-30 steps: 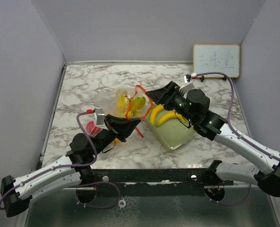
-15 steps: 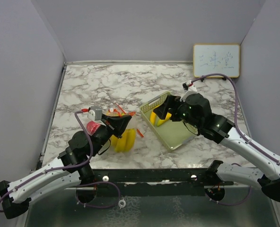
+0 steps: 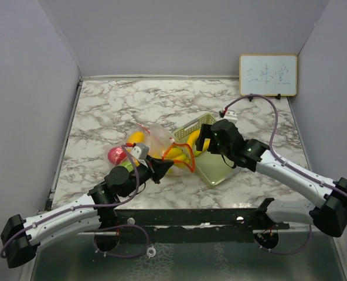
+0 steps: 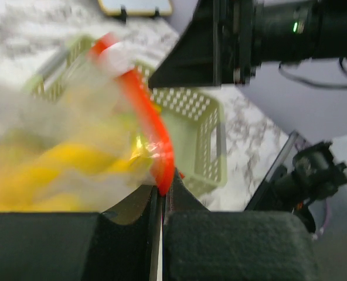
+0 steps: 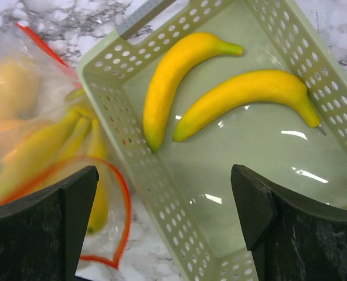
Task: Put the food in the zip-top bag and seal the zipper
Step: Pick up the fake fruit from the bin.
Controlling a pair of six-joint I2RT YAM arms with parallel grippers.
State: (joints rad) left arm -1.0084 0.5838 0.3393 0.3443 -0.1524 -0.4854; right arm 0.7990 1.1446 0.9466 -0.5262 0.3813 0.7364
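Observation:
The clear zip-top bag (image 3: 157,140) lies just left of the pale green tray (image 3: 217,170). Several yellow bananas (image 3: 174,156) and a round yellow piece (image 3: 136,139) are inside it. My left gripper (image 3: 166,167) is shut on the red-orange zipper (image 4: 153,132) at the bag's near corner; its closed fingertips (image 4: 162,196) pinch the strip. My right gripper (image 3: 198,142) is open and empty above the tray's left end. In the right wrist view two bananas (image 5: 173,88) (image 5: 247,96) lie in the tray (image 5: 132,146), between the gripper's (image 5: 162,184) spread fingers. The bag (image 5: 38,140) and its open zipper loop (image 5: 124,205) lie to their left.
A small red round piece (image 3: 116,155) lies on the marble beside my left arm. A whiteboard (image 3: 268,75) leans on the back right wall. Grey walls enclose the table on three sides.
My right gripper has drawn back from the bag's mouth and come down over the tray. My left gripper has moved down with the strip, and the bag now lies against the tray.

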